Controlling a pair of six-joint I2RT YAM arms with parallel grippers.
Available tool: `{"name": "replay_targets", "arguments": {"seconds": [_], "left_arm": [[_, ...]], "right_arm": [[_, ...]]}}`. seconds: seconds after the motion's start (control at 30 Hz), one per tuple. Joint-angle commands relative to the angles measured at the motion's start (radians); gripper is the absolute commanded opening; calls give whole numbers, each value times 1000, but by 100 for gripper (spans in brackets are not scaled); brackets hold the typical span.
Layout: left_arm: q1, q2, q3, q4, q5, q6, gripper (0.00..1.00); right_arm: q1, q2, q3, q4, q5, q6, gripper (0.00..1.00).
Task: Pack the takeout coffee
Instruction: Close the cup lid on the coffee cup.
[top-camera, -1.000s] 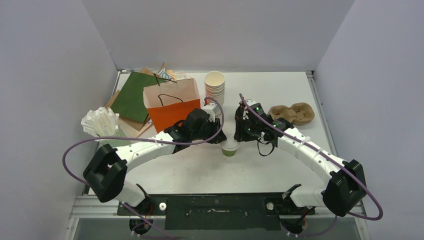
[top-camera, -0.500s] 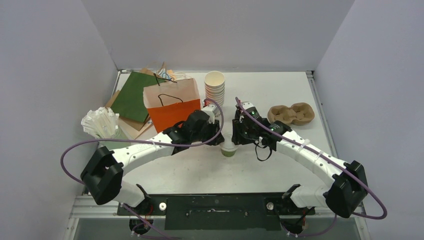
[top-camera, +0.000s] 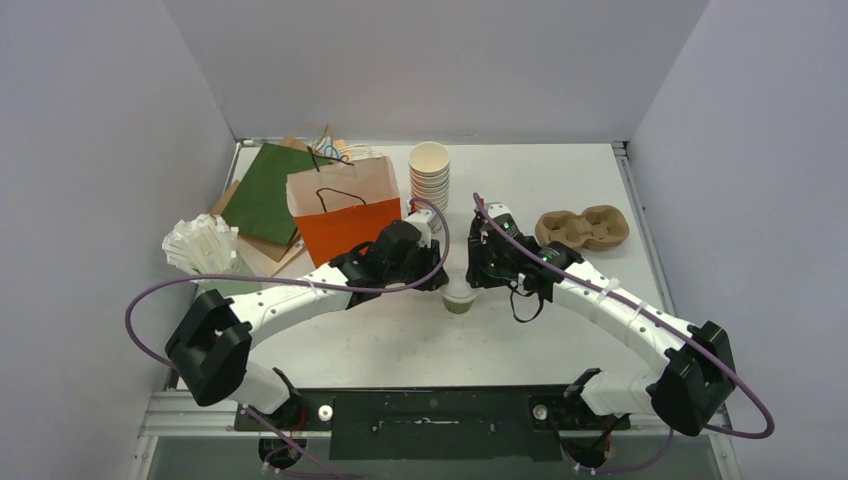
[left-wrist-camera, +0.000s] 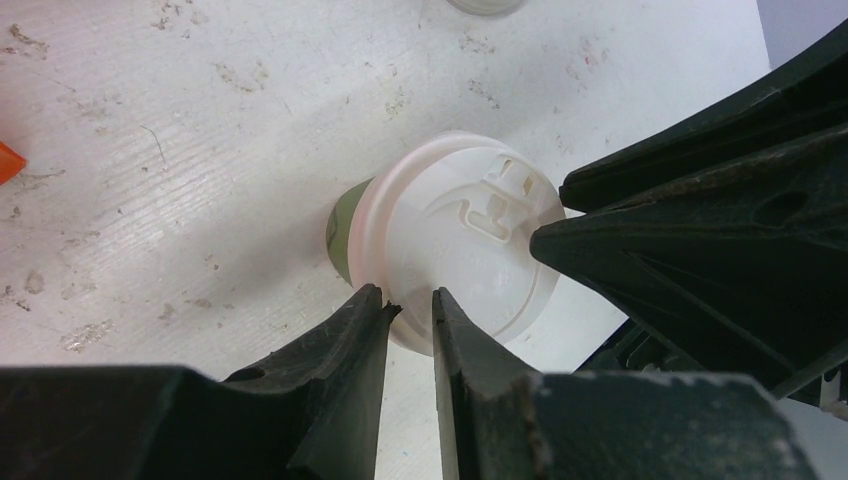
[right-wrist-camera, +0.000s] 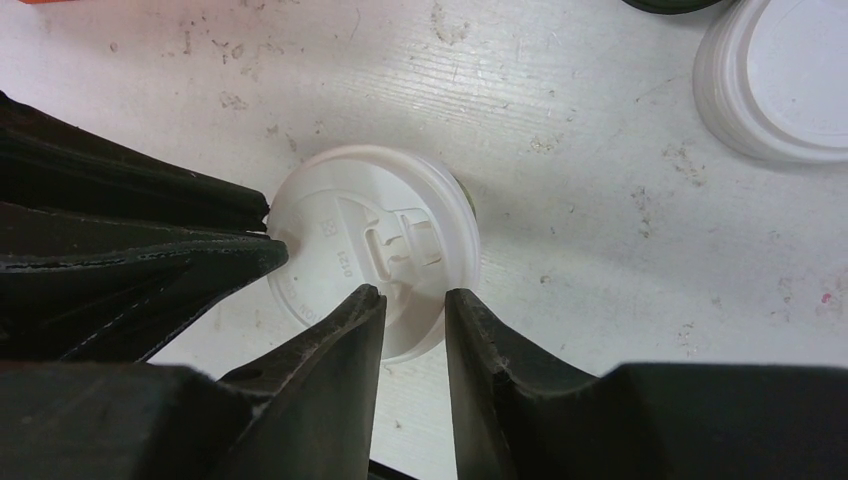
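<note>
**Two grippers on one lid: the cup may tip**

The small olive-green paper cup with a round white plastic lid (top-camera: 459, 297) stands upright on the white table (top-camera: 400, 345). It is in the middle, between the two arms and in front and to the right of the orange paper bag (top-camera: 345, 228). It is not yet packed in anything.

The left gripper (left-wrist-camera: 405, 300) meets the rim of the lid from one side, and the right gripper (right-wrist-camera: 412, 300) meets it from the opposite side. On each gripper the fingers are almost together, with only a narrow slit between them, and nothing is clamped in that slit. The tips seem to rest on the edge of the lid, so I judge they are pressing it rather than grasping it. I cannot tell whether the lid is snapped on all the way around.

Nothing holds the wall of the cup. If one side pushes harder, the cup could tip or slide on the table. Too much downward force could crush the paper rim or leave the lid crooked. The two grippers are also very close, so a small sideways move could make them knock together.

The pile of loose white lids (right-wrist-camera: 790, 80) lies near the cup. The stack of lidless white cups (top-camera: 430, 170) is behind it. The brown pulp cup carrier (top-camera: 585, 227) is further to the right.
</note>
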Motion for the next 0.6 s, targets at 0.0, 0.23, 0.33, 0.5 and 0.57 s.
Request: {"name": "replay_targets", "arguments": {"seconds": [0.0, 0.23, 0.33, 0.5, 0.57], "left_arm": [[-5, 15, 48, 8, -6, 3, 21], [-5, 26, 54, -9, -8, 4, 18], [-5, 22, 57, -13, -18, 5, 20], [-5, 13, 66, -15, -23, 10, 20], [-5, 14, 69, -15, -21, 10, 20]], "right_arm": [[4, -13, 9, 7, 25, 17, 29], [5, -9, -6, -3, 25, 29, 29], [4, -12, -9, -1, 25, 29, 28], [4, -13, -9, 2, 25, 30, 28], [4, -13, -11, 2, 25, 29, 28]]}}
